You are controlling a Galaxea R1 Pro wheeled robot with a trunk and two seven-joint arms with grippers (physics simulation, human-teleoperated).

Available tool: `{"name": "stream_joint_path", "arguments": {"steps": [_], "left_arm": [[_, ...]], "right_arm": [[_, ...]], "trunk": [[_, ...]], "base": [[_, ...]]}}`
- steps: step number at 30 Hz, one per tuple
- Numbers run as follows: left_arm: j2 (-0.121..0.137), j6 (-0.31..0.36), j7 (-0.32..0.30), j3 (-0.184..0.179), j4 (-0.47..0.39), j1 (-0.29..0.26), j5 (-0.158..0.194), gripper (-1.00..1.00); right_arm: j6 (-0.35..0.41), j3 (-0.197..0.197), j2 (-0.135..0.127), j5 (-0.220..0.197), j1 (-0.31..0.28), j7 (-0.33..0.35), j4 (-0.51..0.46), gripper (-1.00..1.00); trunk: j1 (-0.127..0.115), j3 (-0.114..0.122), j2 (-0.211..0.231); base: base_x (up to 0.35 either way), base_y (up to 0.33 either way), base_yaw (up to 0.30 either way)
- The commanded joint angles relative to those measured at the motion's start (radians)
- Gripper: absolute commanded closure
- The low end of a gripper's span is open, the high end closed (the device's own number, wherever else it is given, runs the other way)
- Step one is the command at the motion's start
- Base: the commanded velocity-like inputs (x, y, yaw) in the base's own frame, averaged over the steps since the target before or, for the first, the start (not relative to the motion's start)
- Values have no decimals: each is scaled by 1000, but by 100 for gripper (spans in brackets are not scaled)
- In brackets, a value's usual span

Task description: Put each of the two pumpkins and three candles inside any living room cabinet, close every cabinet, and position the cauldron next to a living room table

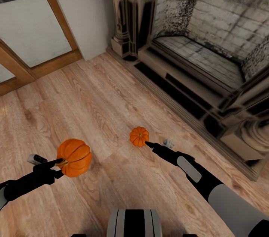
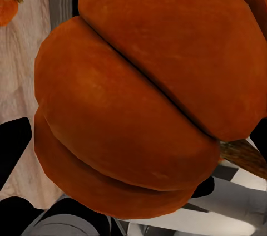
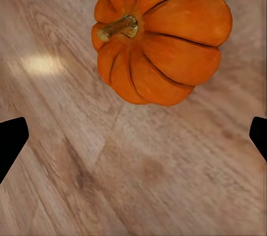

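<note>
Left gripper (image 1: 59, 162) pinches one pumpkin (image 1: 74, 157) above the wooden floor (image 1: 112, 95), right gripper (image 3: 133, 136) is spread short of the second pumpkin (image 3: 164, 33) on the floor beside the fireplace (image 1: 209, 54); risk: closing early nudges it rolling away.

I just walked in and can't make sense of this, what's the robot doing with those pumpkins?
The left tool is holding one pumpkin up off the wooden floor. The right tool is open and reaching down toward the second pumpkin, which sits on the floor in front of the fireplace, not yet gripped.
</note>
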Motion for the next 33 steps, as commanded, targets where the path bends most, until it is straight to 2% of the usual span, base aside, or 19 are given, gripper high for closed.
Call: {"name": "stream_joint_path", "arguments": {"steps": [1,21,33], "left_arm": [[0,9,1,0,-1,0,6,100],[-1,9,1,-2,-1,0,4,100],[0,9,1,0,-1,-1,4,100]], "right_arm": [[0,3,-1,-7,-1,1,0,-100],[-5,3,-4,-7,-1,4,-2,-100],[-17,3,-7,-7,-1,4,-2,-100]], "trunk": [[0,-5,-1],[9,-82,-5],[9,-82,-5]], "base": [[0,0,0],[0,0,0],[23,0,0]]}}
